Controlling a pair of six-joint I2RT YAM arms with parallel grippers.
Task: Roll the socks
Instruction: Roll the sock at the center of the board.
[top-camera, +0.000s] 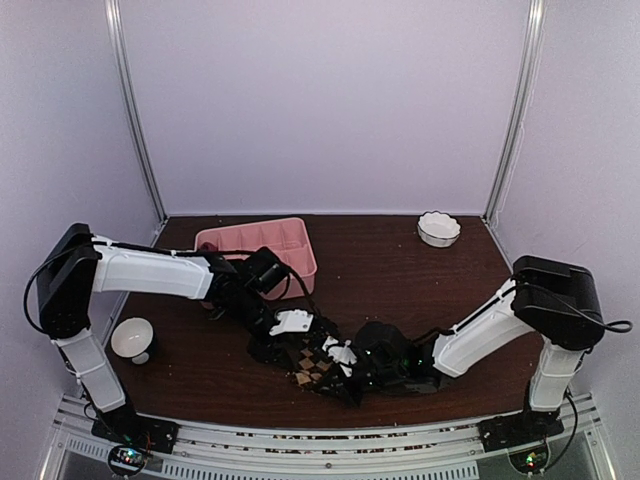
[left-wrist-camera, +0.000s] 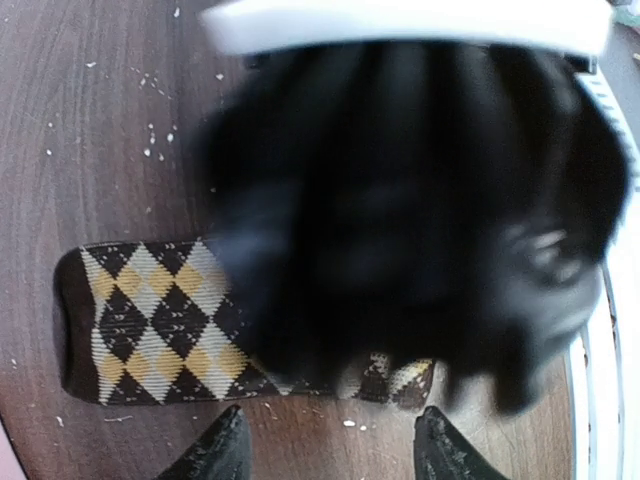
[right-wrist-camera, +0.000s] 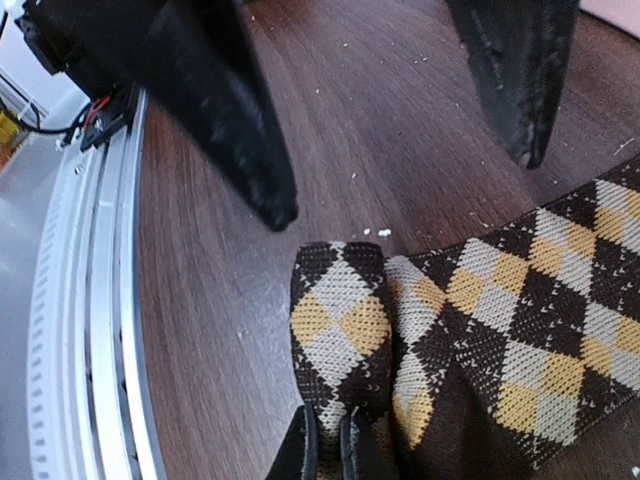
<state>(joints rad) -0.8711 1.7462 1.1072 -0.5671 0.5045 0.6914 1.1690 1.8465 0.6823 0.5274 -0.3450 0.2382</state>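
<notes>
Pinching only the folded tip of the checkered sock (right-wrist-camera: 520, 330), which lies flat on the table (right-wrist-camera: 400, 120) near its front edge, your right gripper (right-wrist-camera: 328, 452) may lose the fold and let it unroll; the left gripper (left-wrist-camera: 330, 448), spread open close by, could clip it.

Probably lab booth, white walls (top-camera: 320, 100), aluminium rail (top-camera: 330, 445)

Wood table (top-camera: 400, 280) holds checkered sock (left-wrist-camera: 150, 320), pink tray (top-camera: 250, 228), far bowl (top-camera: 438, 228), near bowl (top-camera: 131, 338) (both white).
</notes>
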